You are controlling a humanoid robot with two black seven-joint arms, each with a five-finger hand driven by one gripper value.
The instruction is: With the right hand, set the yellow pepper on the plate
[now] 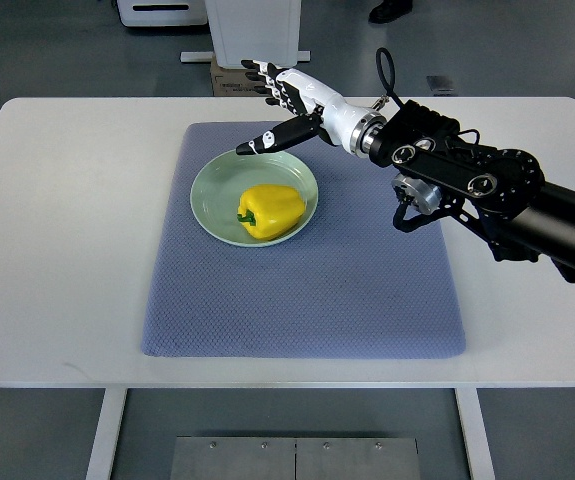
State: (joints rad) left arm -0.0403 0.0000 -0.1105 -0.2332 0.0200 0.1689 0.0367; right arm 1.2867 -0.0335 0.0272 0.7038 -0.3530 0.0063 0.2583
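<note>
A yellow pepper (271,211) with a green stem lies on its side in the pale green plate (211,186), near the plate's middle. My right hand (272,103) hovers beyond the plate's far rim, its arm coming in from the right edge. The fingers are spread and hold nothing; the thumb (267,140) points down-left over the plate's far rim. The hand is apart from the pepper. The left arm does not show.
The plate rests on a blue-grey mat (297,300) spread over a white table (67,220). A white pedestal and a cardboard box (229,78) stand on the floor beyond the table's far edge.
</note>
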